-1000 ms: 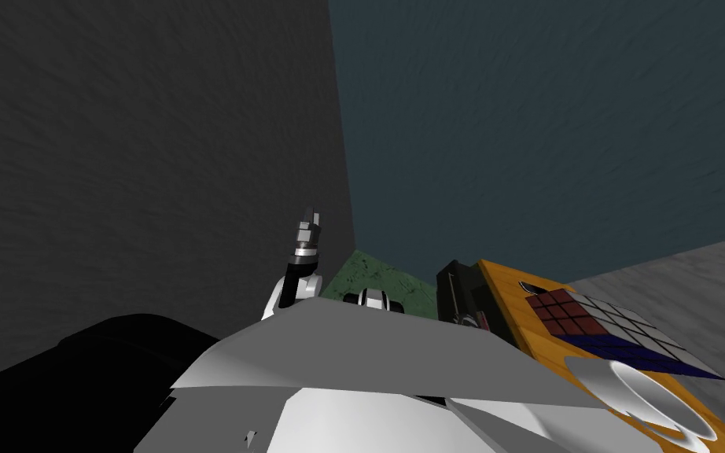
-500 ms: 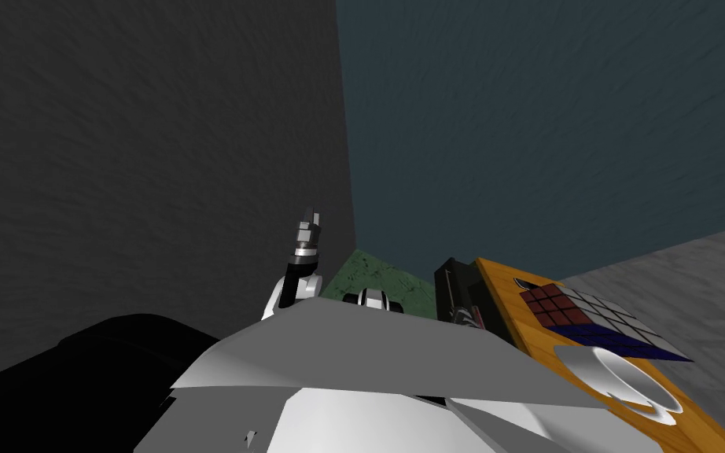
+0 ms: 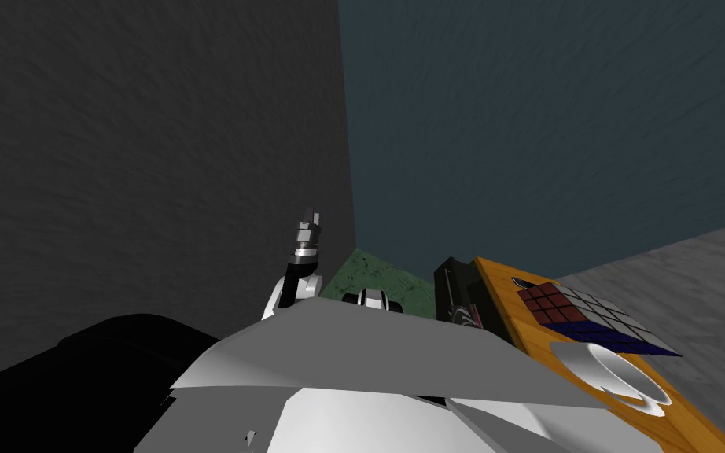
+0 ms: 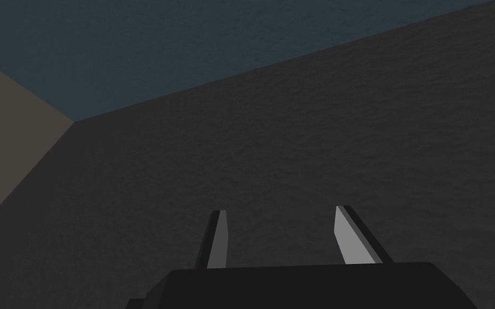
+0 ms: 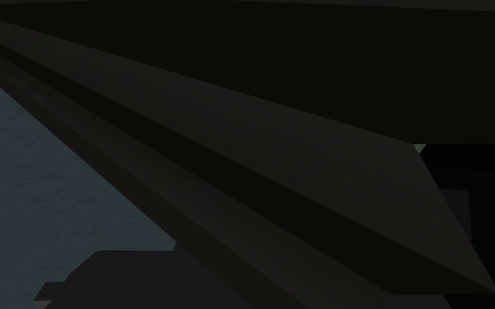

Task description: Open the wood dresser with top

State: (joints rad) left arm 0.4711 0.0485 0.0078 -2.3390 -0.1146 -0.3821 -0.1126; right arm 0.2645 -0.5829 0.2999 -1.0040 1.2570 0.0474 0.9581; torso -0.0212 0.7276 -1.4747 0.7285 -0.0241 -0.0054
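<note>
The dresser has an orange wood top and a dark front, and stands low at my right in the head view. My right forearm reaches toward that front from beside my chest. In the right wrist view, dark slanted panels of the dresser lie very close to the hand, over a blue-grey wall. My left gripper is raised against the dark grey wall, well left of the dresser. Its jaws stand open and hold nothing.
A colour-tiled puzzle cube and a white bowl sit on the dresser's top. A green floor patch lies in the corner where the dark grey and blue-grey walls meet. A black area shows at lower left.
My head view has shifted slightly: the dresser's top with the cube and bowl now lies a little further left and up in the picture. The left arm holds its pose.
</note>
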